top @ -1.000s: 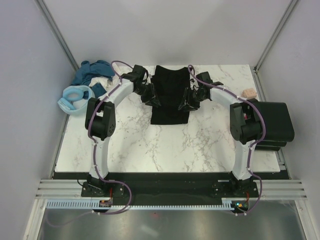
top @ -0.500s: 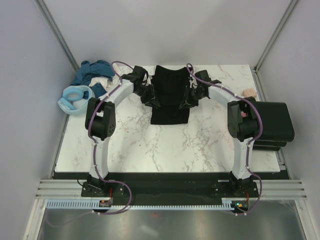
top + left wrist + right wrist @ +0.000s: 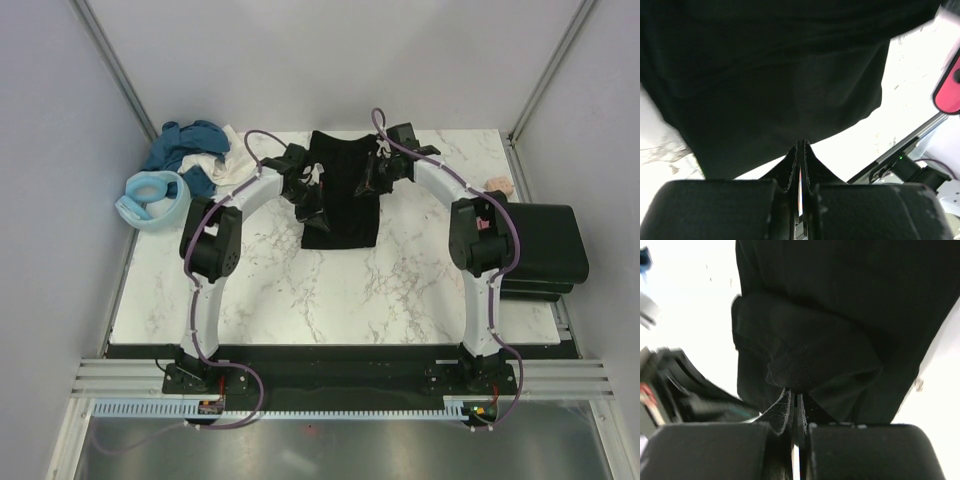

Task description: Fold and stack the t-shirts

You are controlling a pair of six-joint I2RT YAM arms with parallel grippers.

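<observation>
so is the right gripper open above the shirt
No, the right gripper is shut, pinching a bunched fold of the black t-shirt.

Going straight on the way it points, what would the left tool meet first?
The black t-shirt: the left tool is shut with its tips at the shirt's edge, apparently pinching it, so cloth lies directly ahead.

A t-shirt (image 3: 340, 205) lies at the middle of the surface's (image 3: 300, 290) far edge, the left pincer (image 3: 308, 192) on its left side and the right pincer (image 3: 371, 178) on its right. A heap of t-shirts (image 3: 190, 148) fills the far left corner, with a ring-shaped item (image 3: 150, 198) just before it. A small block (image 3: 497, 184) lies at the right edge, a folded stack (image 3: 545, 245) just before it.
</observation>
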